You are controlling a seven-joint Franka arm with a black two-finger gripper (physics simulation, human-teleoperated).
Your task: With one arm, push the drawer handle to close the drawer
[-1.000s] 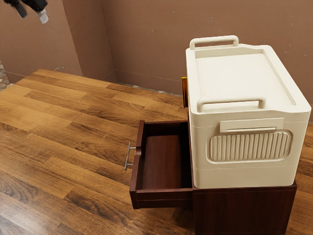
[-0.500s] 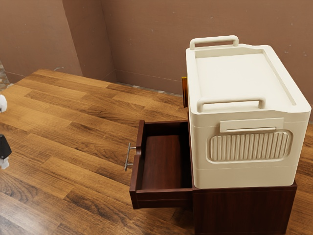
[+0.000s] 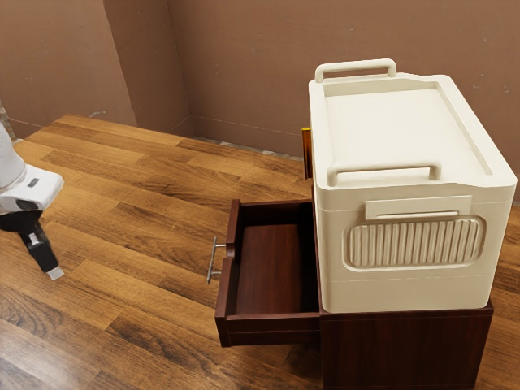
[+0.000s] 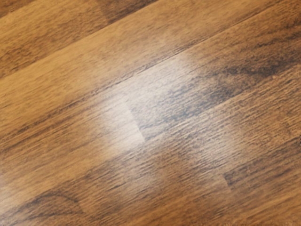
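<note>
Well, drawer [image 3: 272, 327] stands open, bare inside; tool [image 3: 55, 273] empty, can't tell how far open.

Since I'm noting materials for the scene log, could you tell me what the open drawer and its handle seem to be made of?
Drawer: dark reddish wood or veneer, satin, judging by faint grain. Handle: probably polished metal, given its silvery glints.

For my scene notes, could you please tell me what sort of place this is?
Probably a plain indoor room, rendered in simulation: brown walls meet in a corner behind a wood-plank table, where a dark drawer cabinet carries a cream box.
</note>
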